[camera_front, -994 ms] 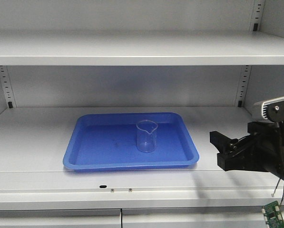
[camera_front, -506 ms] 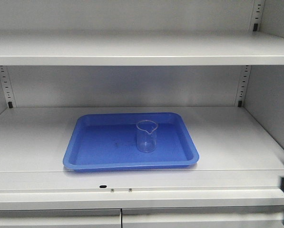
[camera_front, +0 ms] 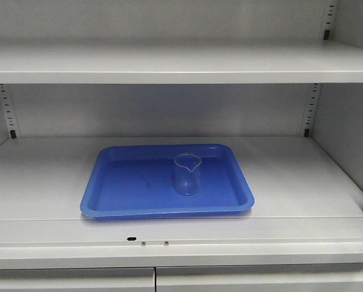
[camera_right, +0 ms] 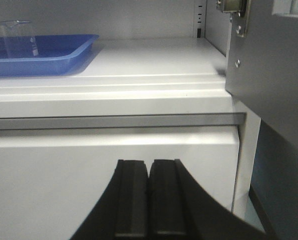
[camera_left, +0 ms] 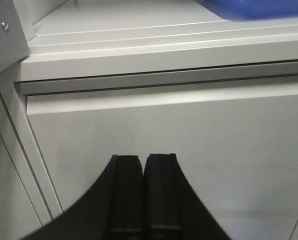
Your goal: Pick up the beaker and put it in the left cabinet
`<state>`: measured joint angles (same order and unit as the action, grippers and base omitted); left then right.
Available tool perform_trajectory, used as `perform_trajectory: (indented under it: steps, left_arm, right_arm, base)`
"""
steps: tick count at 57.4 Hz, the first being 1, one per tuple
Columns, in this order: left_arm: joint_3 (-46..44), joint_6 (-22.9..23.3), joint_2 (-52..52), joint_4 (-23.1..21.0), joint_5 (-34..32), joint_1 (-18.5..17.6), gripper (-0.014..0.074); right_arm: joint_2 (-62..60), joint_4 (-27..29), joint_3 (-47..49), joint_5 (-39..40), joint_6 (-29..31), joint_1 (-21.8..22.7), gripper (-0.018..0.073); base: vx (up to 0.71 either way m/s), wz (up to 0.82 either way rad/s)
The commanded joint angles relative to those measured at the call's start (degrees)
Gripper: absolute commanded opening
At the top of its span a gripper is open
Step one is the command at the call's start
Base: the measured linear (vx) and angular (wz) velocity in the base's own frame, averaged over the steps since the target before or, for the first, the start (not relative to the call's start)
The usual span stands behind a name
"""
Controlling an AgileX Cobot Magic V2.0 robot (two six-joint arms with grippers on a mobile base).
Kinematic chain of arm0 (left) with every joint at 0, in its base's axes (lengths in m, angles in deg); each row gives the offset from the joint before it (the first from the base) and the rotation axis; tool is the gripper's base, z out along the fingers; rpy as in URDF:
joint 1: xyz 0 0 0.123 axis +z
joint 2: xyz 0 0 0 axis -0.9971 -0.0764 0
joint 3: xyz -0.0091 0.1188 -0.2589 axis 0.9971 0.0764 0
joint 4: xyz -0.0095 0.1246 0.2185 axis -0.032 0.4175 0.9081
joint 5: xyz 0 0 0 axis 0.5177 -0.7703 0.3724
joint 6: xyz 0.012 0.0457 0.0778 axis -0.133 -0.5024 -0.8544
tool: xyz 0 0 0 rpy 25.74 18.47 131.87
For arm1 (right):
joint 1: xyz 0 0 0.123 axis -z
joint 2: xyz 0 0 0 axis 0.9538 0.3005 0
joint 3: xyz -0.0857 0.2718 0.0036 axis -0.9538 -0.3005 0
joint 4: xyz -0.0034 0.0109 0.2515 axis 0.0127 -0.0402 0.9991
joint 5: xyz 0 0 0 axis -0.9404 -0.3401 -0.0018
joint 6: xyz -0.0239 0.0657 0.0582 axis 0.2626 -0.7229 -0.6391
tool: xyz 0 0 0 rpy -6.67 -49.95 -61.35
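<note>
The clear glass beaker [camera_front: 186, 174] stands upright in a blue tray [camera_front: 117, 201] on the middle shelf of the light grey cabinet [camera_front: 169, 61]. It also shows at the top left of the right wrist view [camera_right: 19, 36], in the tray [camera_right: 64, 60]. My left gripper [camera_left: 143, 162] is shut and empty, low in front of the cabinet's drawer face. My right gripper [camera_right: 149, 166] is shut and empty, also below the shelf edge. Neither gripper shows in the front view.
The cabinet's upper shelf [camera_front: 181, 70] hangs over the tray. Slotted strips [camera_front: 311, 109] run up the rear corners. An open grey door [camera_right: 273, 75] with a hinge stands at the right. The tray's corner [camera_left: 253, 7] shows in the left wrist view.
The right arm, seen at the right edge one second ago, has dropped out of the front view. The beaker and tray have not moved.
</note>
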<state>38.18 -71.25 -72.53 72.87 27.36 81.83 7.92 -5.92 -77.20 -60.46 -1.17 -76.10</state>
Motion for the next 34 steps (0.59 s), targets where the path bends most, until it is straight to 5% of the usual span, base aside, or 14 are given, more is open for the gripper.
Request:
perform_trajectory:
  steps: [1,34]
  left_arm:
    - [-0.54,0.2,1.12,-0.11,-4.82,-0.37,0.0004]
    - [-0.54,0.2,1.0,-0.11,-4.88,-0.37,0.0004]
  right_arm:
    - [-1.84,0.1,-0.34,0.08,0.58,0.22,-0.0008]
    - [-1.75,-0.03,-0.28,-2.26,0.58,0.22,-0.0008]
  base:
    - [0.0,0.0]
    - [0.0,0.0]
